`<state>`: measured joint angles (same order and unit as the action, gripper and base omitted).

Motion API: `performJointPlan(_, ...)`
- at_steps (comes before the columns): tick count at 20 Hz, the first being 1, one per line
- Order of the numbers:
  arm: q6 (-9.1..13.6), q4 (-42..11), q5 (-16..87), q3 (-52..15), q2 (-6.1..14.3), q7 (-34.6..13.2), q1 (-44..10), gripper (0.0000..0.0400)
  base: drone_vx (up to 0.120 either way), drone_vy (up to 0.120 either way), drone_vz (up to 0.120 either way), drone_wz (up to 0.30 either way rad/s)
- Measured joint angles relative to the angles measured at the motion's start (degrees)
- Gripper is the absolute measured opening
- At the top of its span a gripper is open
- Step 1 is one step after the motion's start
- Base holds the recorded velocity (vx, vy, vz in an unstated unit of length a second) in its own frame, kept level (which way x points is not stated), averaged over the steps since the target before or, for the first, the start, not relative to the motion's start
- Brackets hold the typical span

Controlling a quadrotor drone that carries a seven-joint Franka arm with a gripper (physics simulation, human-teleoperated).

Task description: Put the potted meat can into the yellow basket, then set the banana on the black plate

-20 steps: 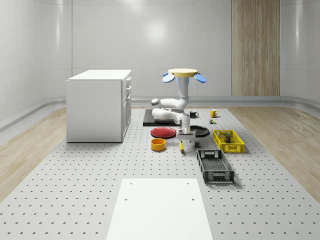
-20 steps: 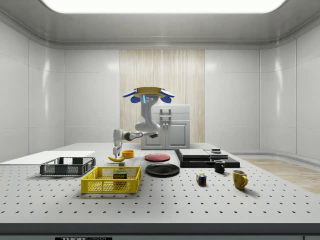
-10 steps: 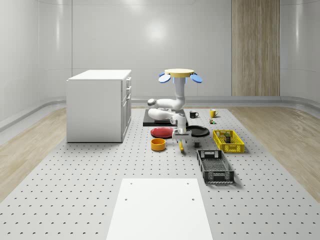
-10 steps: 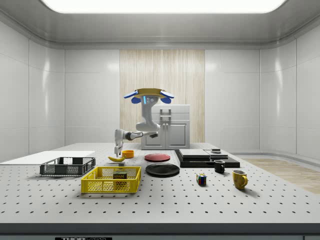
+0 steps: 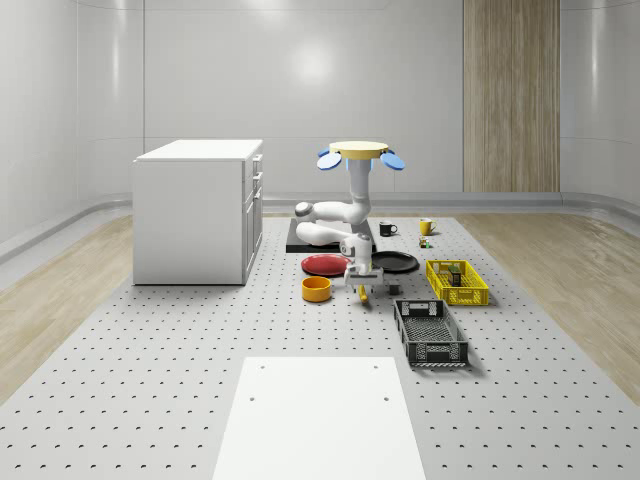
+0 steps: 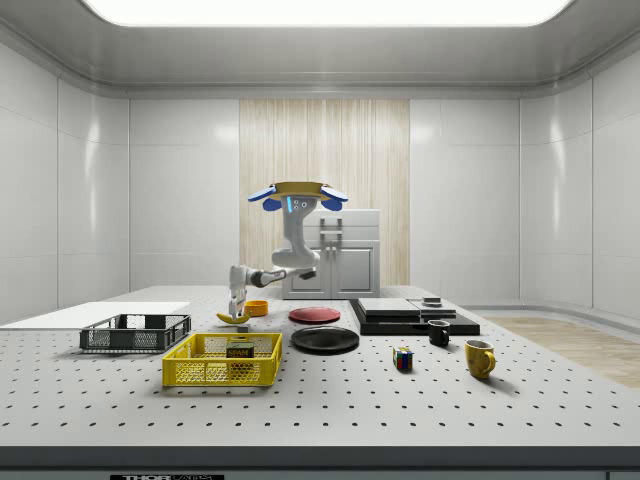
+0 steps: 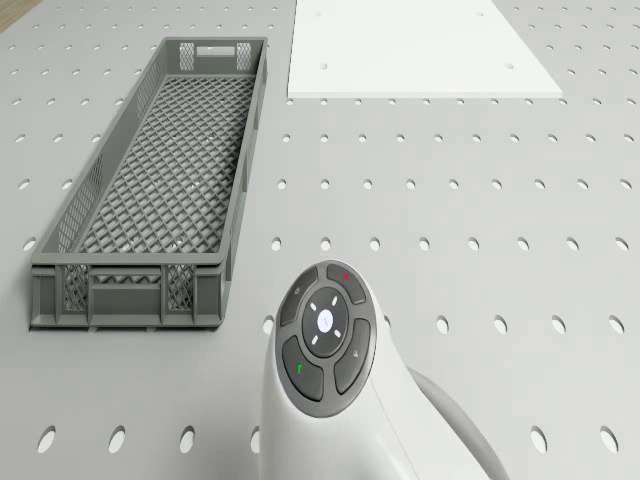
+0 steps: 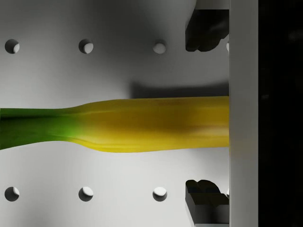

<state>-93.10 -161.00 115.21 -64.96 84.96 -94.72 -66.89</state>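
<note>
Banana (image 8: 142, 124) lies between open end effector (image 8: 207, 113) fingertips.

Little can be read here. White lettering marks a black plate (image 6: 166, 477) on the table's front edge at the side view's lower left, its words unclear. The can (image 6: 239, 351) in the yellow basket (image 6: 222, 371) carries a label, also illegible. The arm's control pad (image 7: 326, 343) shows coloured symbols, no words.
</note>
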Motion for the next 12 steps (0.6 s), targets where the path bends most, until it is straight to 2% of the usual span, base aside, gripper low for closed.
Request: performJointPlan(12,-0.8,3.4,1.6,1.5,-1.2,0.6,-2.2,0.0400,0.000,0.000,0.000,0.000)
